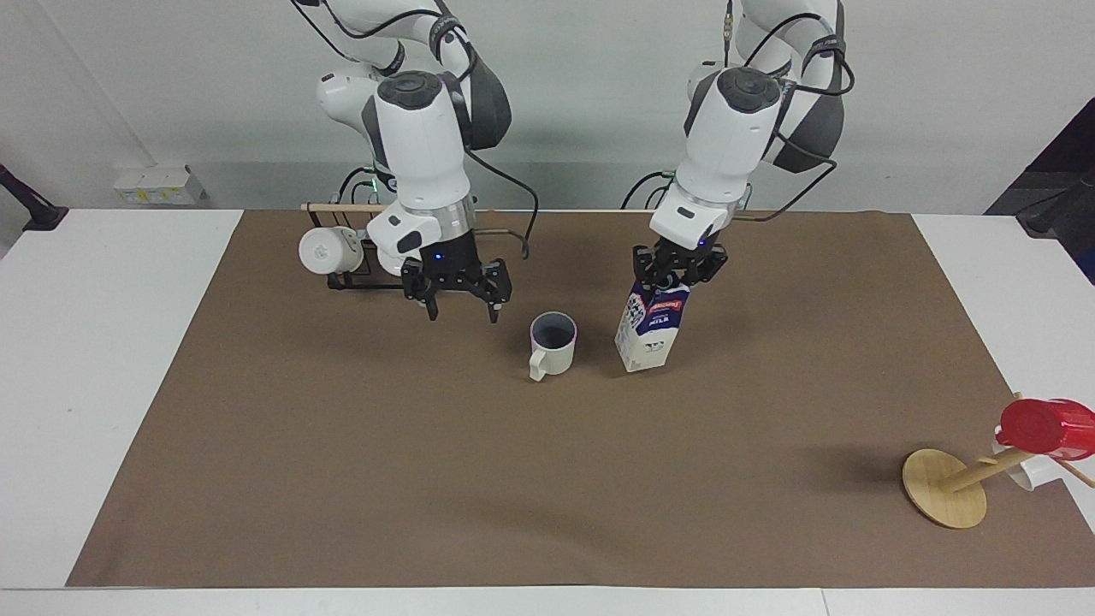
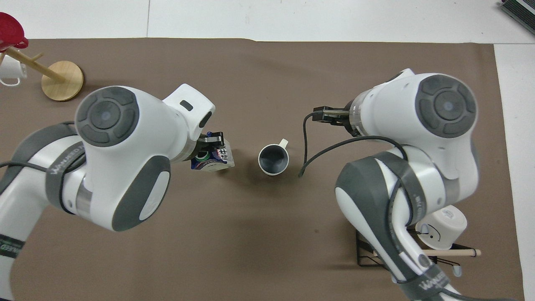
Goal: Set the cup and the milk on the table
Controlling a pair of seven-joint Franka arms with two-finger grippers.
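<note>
milk (image 1: pixel 650 329) gripped at top by left gripper (image 1: pixel 678 272) (cup (image 1: pixel 552 342) beside).

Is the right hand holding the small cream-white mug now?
No, the right hand hangs open beside the small cream-white mug, apart from it.

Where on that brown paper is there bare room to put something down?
The widest bare stretch of brown paper lies farther from the robots than the cup and milk carton. It is crowded around those two, the mug rack and the wooden stand.

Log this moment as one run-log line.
cup: standing on table, released | right gripper: open, raised beside cup | left gripper: shut on milk top, carton beside cup
</note>
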